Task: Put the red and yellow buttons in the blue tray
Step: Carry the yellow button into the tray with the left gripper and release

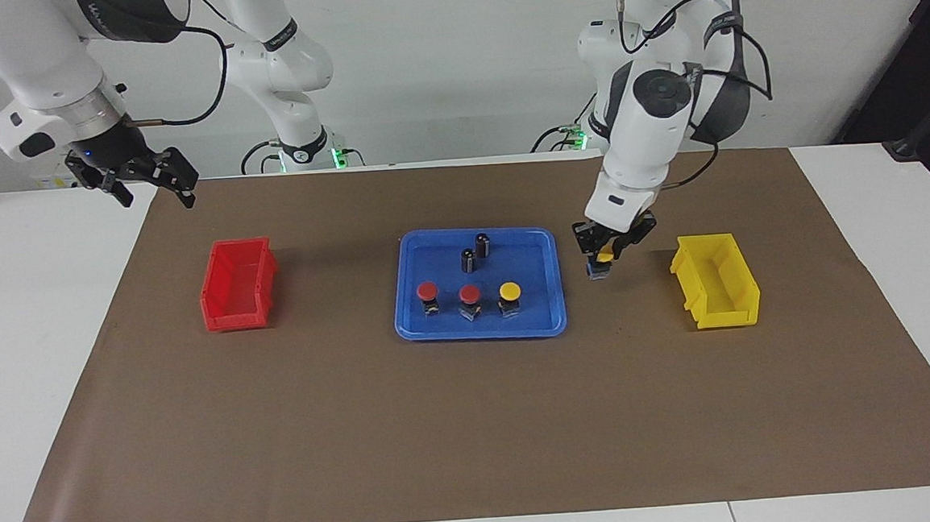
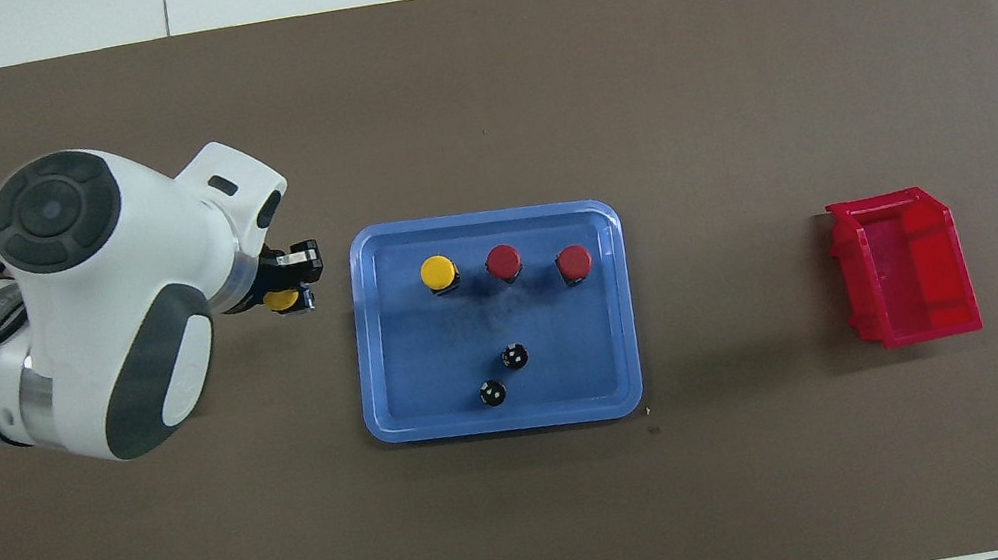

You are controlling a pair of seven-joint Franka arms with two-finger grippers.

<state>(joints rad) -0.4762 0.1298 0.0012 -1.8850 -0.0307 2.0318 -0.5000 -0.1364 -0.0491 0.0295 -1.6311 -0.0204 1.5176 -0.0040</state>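
Hanging right of center in the facing view, the left gripper (image 1: 601, 262) is clenched on a yellow button (image 1: 605, 257), over the brown mat between the blue tray (image 1: 553, 317) and yellow bin (image 1: 717, 282). Three buttons (image 1: 469, 295) sit in the tray mid-frame. Upper left, the right gripper (image 1: 155, 185) hangs with jaws spread wide, holding nothing.

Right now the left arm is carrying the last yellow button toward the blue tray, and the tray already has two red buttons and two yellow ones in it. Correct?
Not quite. The blue tray holds two red buttons but only one yellow button, as the overhead view shows. The other yellow button is the one in the left gripper, over the mat between the yellow bin and the tray.
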